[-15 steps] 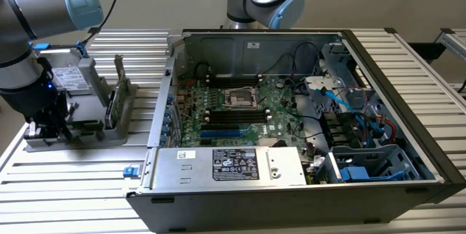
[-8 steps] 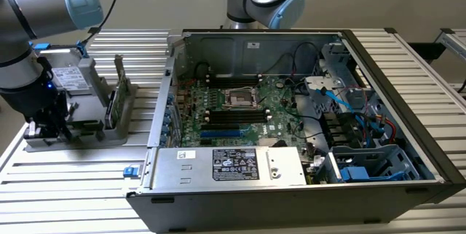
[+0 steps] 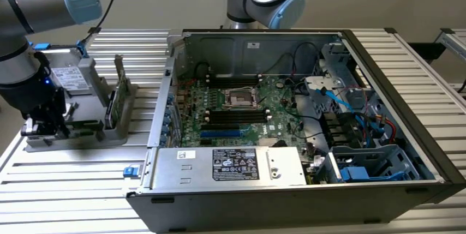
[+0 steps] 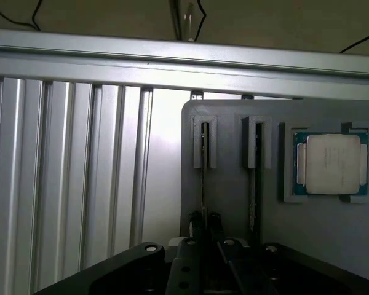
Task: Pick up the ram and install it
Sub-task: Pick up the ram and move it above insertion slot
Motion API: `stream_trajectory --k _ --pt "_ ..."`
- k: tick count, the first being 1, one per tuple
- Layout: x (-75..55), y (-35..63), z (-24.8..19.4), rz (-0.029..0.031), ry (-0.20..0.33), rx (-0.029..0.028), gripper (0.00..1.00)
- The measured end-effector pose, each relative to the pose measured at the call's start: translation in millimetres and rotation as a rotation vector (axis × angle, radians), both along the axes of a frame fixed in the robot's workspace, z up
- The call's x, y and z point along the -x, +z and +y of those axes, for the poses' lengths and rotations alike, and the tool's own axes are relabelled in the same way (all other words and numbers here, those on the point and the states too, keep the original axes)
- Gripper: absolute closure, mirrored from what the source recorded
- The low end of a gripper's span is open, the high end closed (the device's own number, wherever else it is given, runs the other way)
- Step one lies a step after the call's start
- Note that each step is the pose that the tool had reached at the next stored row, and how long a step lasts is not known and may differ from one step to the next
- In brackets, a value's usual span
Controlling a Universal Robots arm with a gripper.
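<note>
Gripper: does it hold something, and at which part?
Cannot be told. The gripper is at one end of the ram, which stands edge-on in a holder slot; a grip is not visible.

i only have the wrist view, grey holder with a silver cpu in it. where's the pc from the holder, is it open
Observer: The computer case lies open on the table, on the exterior view's right of the grey holder.
Operator: ok, the ram is right by the end effector here. which end of the holder am i over
Observer: You are low over the holder's front end, the end nearest the exterior camera.
</note>
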State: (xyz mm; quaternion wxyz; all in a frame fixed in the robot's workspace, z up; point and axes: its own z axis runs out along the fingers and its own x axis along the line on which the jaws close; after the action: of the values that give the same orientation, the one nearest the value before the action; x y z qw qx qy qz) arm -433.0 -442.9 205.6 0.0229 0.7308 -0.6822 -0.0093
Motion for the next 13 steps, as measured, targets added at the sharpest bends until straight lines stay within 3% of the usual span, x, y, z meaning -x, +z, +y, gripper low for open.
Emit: stream_trajectory --k 13 --pt "-1.5 24.3 0.0 0.0062 0.000 0.0000 0.86"
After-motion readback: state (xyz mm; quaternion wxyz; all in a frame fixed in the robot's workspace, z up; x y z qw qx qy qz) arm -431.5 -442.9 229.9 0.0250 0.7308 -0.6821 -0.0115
